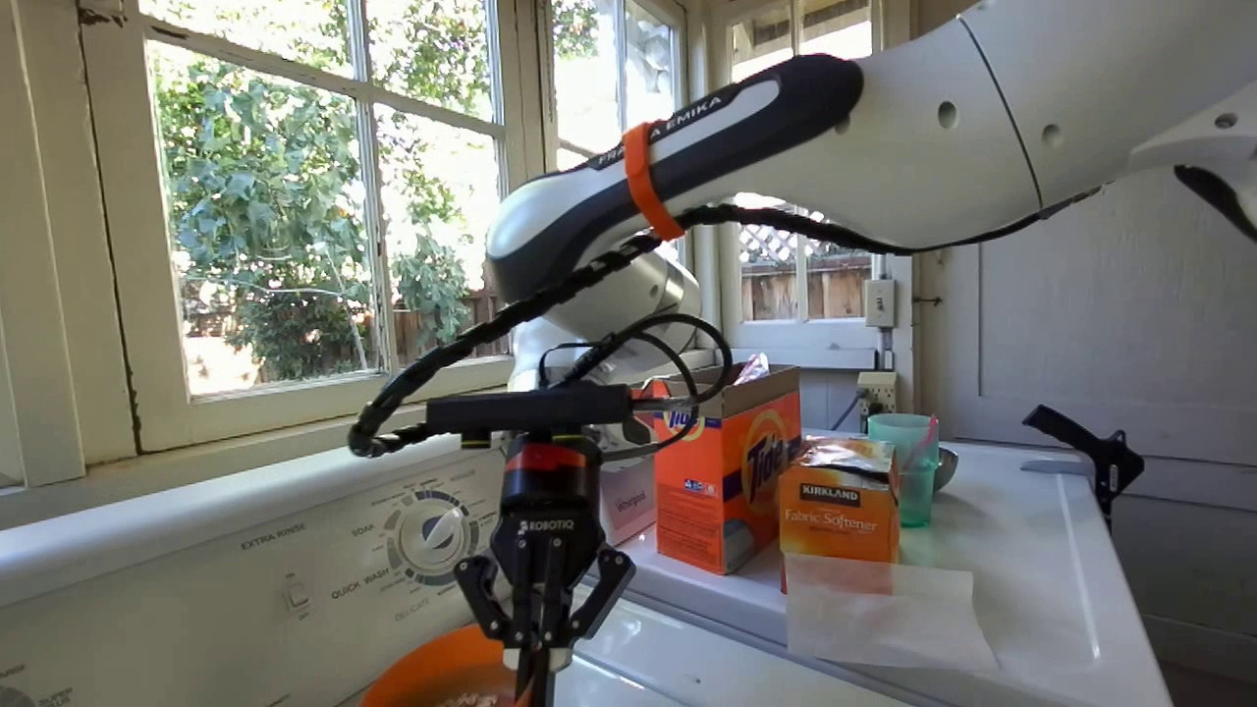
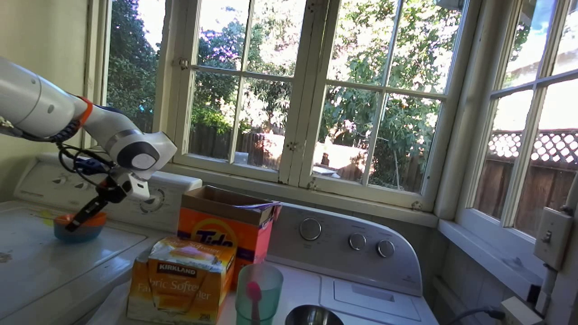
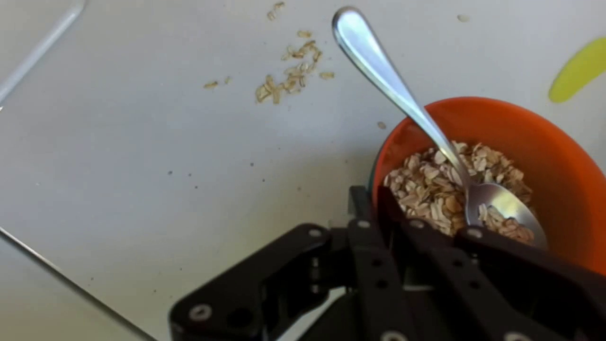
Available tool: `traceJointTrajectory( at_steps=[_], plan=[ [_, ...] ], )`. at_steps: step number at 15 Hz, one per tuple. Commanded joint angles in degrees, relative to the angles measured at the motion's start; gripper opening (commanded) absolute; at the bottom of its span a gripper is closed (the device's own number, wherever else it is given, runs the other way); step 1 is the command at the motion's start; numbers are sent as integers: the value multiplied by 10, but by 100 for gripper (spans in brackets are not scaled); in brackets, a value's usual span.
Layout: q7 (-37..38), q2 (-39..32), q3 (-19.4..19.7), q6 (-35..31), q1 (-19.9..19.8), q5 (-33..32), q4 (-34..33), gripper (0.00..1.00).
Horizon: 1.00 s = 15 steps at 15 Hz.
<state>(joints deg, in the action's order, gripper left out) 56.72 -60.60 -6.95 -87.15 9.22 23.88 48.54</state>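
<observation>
Clamping gripper (image 3: 374, 201): clenched on the rim of the bowl (image 3: 563, 184), with one fingertip inside the wall and the other outside.
Bowl: upright on top of the washer (image 2: 40, 257), near its control panel (image 1: 295, 550); orange within, blue without.
Oats (image 3: 433, 201): a bed of them in the bottom of the bowl.
Spoon (image 3: 440, 140): metal; scoop on the oats with flakes in it, handle crossing the rim and projecting beyond.
Loose flakes (image 3: 297, 80): scattered on the washer, near the bowl.
Yellow-green item (image 3: 578, 71): near the bowl; I cannot tell what it is.
Neighbouring machine (image 1: 1021, 550): from where I stand, it carries a Tide box (image 1: 687, 501), a Kirkland fabric softener box (image 1: 840, 491) and a green tumbler (image 1: 915, 501).
Pink utensil (image 2: 254, 293): inside the tumbler.
Steel dish (image 2: 314, 316): just beside the tumbler.
Pale sheet (image 1: 884, 614): in front of the softener box.
Orange strap (image 1: 648, 182): wrapped around the arm (image 1: 943, 157).
</observation>
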Motion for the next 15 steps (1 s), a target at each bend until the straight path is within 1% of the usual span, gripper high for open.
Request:
traceJointTrajectory(
  at_steps=[1,4,7,11,12,13,14,15],
  plan=[
    [60,3,0,-41,-29,43,21,2],
    [104,3,-2,-77,-44,72,36,2],
    [112,12,-1,-101,-43,83,59,2],
    [118,31,8,-136,-34,72,94,2],
    [117,35,3,-135,-35,59,97,2],
    [113,42,3,-133,-33,53,102,32],
    [110,47,3,-129,-32,48,108,34],
    [101,55,-1,-117,-34,46,114,40]
  ],
)
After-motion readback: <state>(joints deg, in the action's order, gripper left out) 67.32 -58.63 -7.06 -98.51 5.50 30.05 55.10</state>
